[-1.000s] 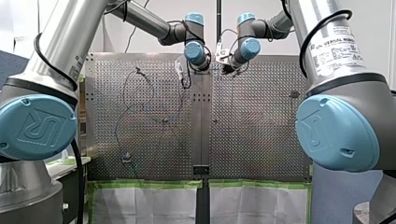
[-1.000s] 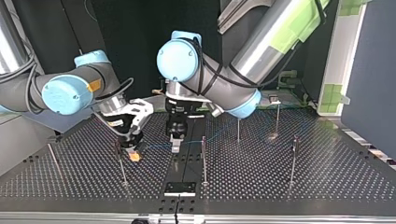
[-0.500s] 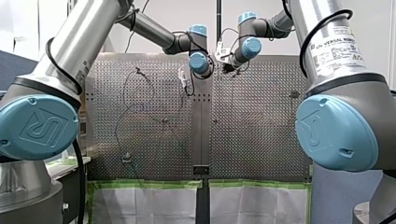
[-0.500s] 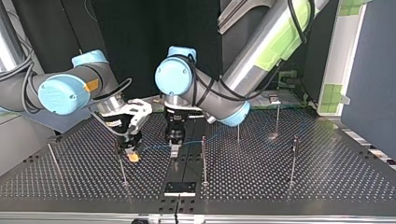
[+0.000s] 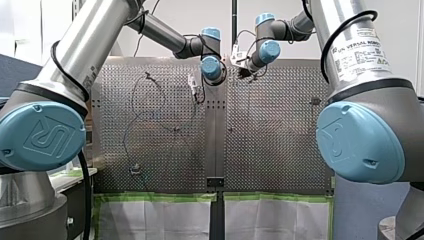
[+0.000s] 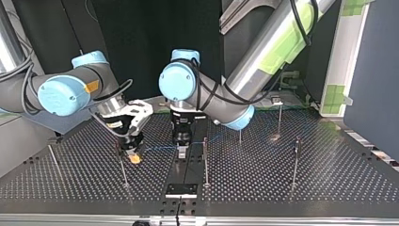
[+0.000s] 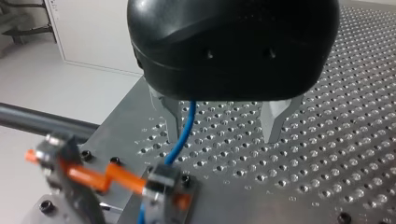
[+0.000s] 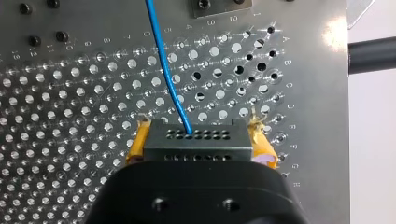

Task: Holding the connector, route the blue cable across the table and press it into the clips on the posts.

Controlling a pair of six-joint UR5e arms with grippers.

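Observation:
In the right wrist view my right gripper (image 8: 198,134) is shut on the black connector (image 8: 196,148), its yellow pads (image 8: 136,142) on either side. The blue cable (image 8: 166,70) leaves the connector and runs ahead over the perforated plate. In the left wrist view my left gripper (image 7: 222,139) is open. The blue cable (image 7: 184,130) passes between its metal fingers (image 7: 171,119), close to one of them. Beyond the fingers the cable drops past an orange clip (image 7: 119,176) on a post. In the top view the two grippers (image 6: 181,150) (image 6: 132,154) hang side by side, low over the table.
Several thin posts stand on the table, one (image 6: 205,160) right beside my left gripper and another (image 6: 122,167) by my right gripper. More posts (image 6: 295,160) stand toward the top view's right. A black bracket (image 6: 181,190) sits at the near edge.
My left gripper has come lower over the cable and shifted a little toward the top view's right. My right arm has stayed in place with the connector.

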